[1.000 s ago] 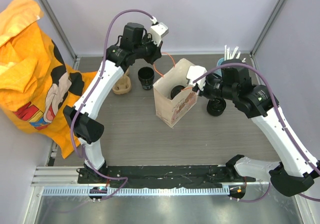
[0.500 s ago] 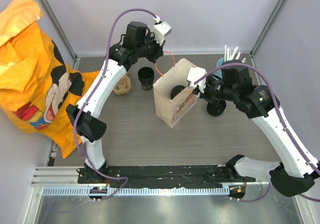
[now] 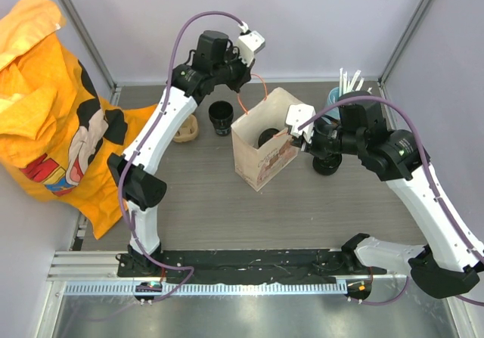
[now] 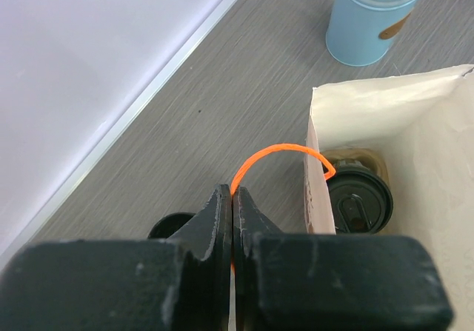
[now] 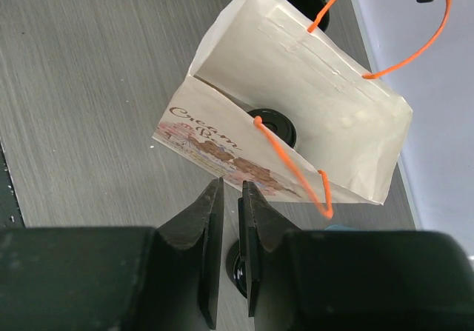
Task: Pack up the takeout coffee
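Note:
A white paper bag (image 3: 261, 153) stands open at mid table, and a black lidded coffee cup (image 3: 268, 137) sits inside it. My left gripper (image 3: 243, 86) is shut on the bag's far orange handle (image 4: 275, 151) and holds it up; the cup's lid (image 4: 360, 202) shows in the left wrist view. My right gripper (image 5: 231, 192) hovers just right of the bag (image 5: 296, 94), its jaws almost together and empty. The near orange handle (image 5: 292, 166) hangs free. A second lidded black cup (image 3: 327, 162) stands below my right gripper.
An open black cup (image 3: 221, 117) and a brown pulp carrier (image 3: 184, 131) stand left of the bag. A light-blue cup of white straws (image 3: 342, 90) is at the back right. An orange cloth (image 3: 53, 111) drapes the left side.
My left gripper has moved right and toward the back with the orange handle. My right gripper has shifted slightly toward the front.

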